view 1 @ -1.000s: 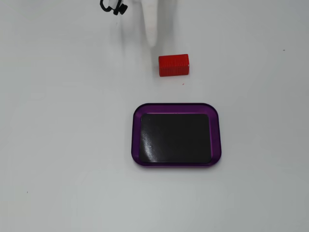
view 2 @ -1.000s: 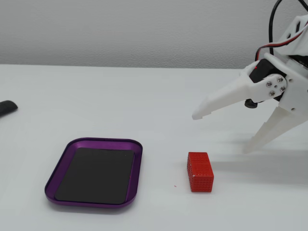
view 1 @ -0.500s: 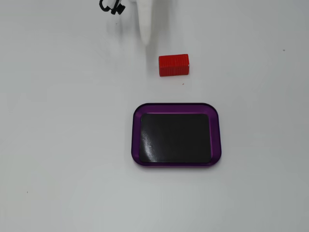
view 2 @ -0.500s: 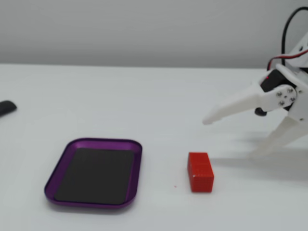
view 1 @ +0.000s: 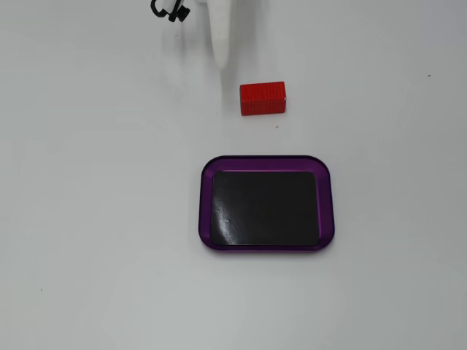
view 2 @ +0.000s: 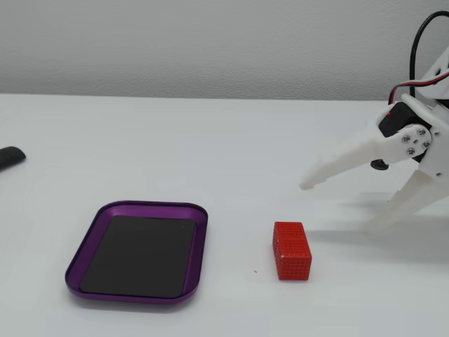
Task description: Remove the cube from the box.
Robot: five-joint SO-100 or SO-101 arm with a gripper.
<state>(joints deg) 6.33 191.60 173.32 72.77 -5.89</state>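
Observation:
The red cube [view 1: 262, 98] lies flat on the white table, outside the box and just beyond its far rim in a fixed view; it also shows in the other fixed view [view 2: 292, 250], to the right of the box. The purple-rimmed box [view 1: 205, 204] with a black bottom holds nothing; it also shows in the side fixed view [view 2: 156, 206]. My white gripper [view 2: 339, 206] is open and empty, above and to the right of the cube, not touching it. Only one white finger [view 1: 220, 44] shows in the top fixed view, left of the cube.
A black object [view 2: 8, 157] lies at the table's left edge. A black cable [view 1: 169, 10] hangs by the arm at the top. A grey wall stands behind the table.

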